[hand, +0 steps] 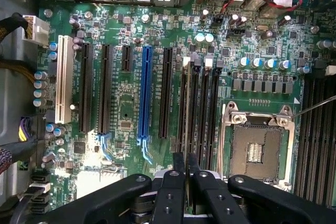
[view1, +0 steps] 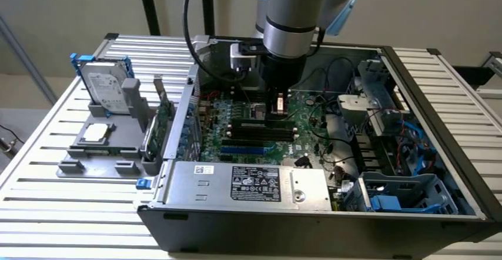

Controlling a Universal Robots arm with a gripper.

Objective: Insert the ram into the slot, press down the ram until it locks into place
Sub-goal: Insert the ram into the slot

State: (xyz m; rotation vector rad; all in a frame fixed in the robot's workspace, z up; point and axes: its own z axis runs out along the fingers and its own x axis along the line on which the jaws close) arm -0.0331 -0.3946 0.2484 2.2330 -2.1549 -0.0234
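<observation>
Hides one end of the ram (hand: 186, 108) beneath the gripper (hand: 185, 162); clenches both fingers (hand: 173, 187) to a thin slit, with the stick's pale top edge running straight into it, so grasping the ram; stands edge-on in the slot (hand: 181, 129), just beside three like black sockets (hand: 202, 108) and apart from the blue slot (hand: 145, 93); cannot make out whether the end clips are latched, nor how deep the stick sits; in the exterior view, reaches down with the gripper (view1: 278, 112) into an open computer case (view1: 314, 236), cut off above by the frame edge; meets the ram (view1: 255, 123) toward its end at the exterior view's right; keeps inside the case a green board (view1: 235, 148), a grey power box (view1: 251, 183) at the front, and a drive cage (view1: 400, 192) at the exterior view's right; carries on a grey stand (view1: 94, 154), on the slatted table (view1: 47, 213) at the exterior view's left, a standing hard drive (view1: 106, 86), with a green card (view1: 163, 125) on edge between stand and case.
</observation>
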